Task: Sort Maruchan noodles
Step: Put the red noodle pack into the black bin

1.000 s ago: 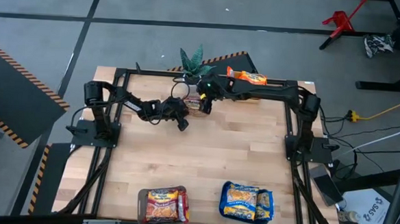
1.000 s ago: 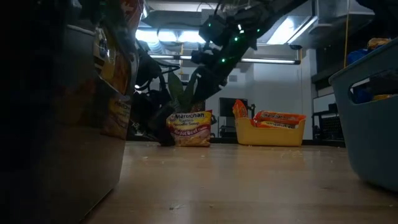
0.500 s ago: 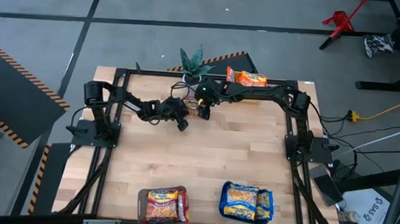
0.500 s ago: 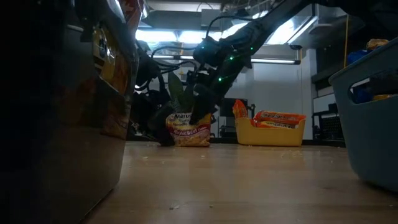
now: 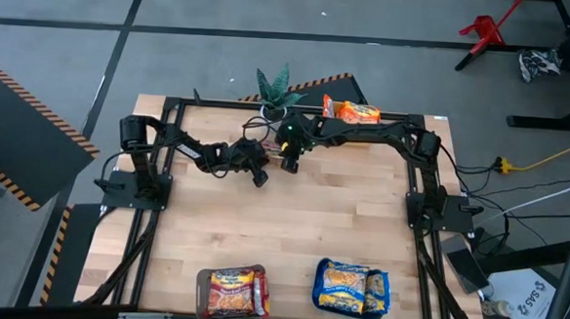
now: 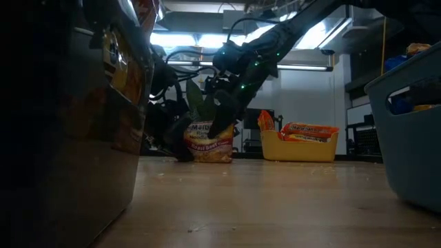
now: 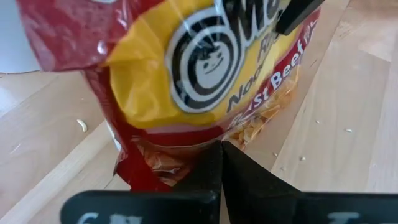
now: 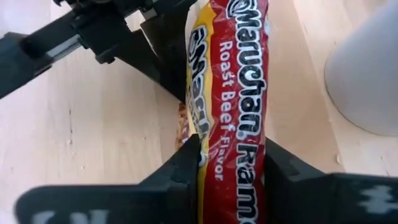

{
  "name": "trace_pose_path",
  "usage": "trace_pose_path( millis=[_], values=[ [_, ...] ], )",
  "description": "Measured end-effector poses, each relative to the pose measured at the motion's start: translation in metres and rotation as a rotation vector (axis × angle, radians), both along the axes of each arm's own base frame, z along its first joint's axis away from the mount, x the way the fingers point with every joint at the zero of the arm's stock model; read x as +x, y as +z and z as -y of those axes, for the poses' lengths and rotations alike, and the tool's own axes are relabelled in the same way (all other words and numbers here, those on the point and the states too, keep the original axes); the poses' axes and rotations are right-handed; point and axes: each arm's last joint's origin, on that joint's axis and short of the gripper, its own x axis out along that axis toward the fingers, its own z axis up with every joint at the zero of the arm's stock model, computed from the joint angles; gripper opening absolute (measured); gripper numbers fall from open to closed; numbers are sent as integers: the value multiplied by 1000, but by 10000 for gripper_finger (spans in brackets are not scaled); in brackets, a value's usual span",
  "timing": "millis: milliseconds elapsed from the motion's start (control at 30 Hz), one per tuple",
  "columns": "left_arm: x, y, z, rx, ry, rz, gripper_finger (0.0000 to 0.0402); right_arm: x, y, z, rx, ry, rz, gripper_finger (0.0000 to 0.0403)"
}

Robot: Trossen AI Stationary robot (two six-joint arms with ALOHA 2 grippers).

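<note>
Right wrist view: red-and-yellow shiny plastic Maruchan roast-beef packet (image 8: 239, 106), long axis running forward, clamped between right gripper (image 8: 231, 165) fingers; left gripper (image 7: 221, 163) fingers closed empty by its lower edge.

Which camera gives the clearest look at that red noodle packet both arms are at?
The right wrist view: the Roast Beef packet fills it, label readable, between the right claw fingers. Left wrist shows its lower face; low view shows it upright; high view hides it.

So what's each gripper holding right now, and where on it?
Only the right one holds a red Roast Beef packet: the right gripper straddles its top edge, and the left gripper is shut, empty, by its lower edge.
</note>
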Motion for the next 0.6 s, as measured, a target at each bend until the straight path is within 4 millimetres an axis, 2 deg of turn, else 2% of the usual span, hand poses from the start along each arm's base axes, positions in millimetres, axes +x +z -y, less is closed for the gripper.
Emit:
trace_pose_path(
  millis=[33,167,300,500,600],
  values=[
    [0,0,0,6,-7,2,0,0,0,0,5,-6,-3,87],
    [0,6,2,11,-32,5,0,-1,1,-1,17,-18,-3,85],
    [-7,24,12,-42,-99,-14,0,-4,10,-2,28,-35,-19,85],
    [-32,76,34,-50,-150,-37,0,-6,55,-2,24,-38,18,85],
    [-51,104,48,-52,-178,-1,0,-5,78,-10,133,-18,60,85]
  ],
)
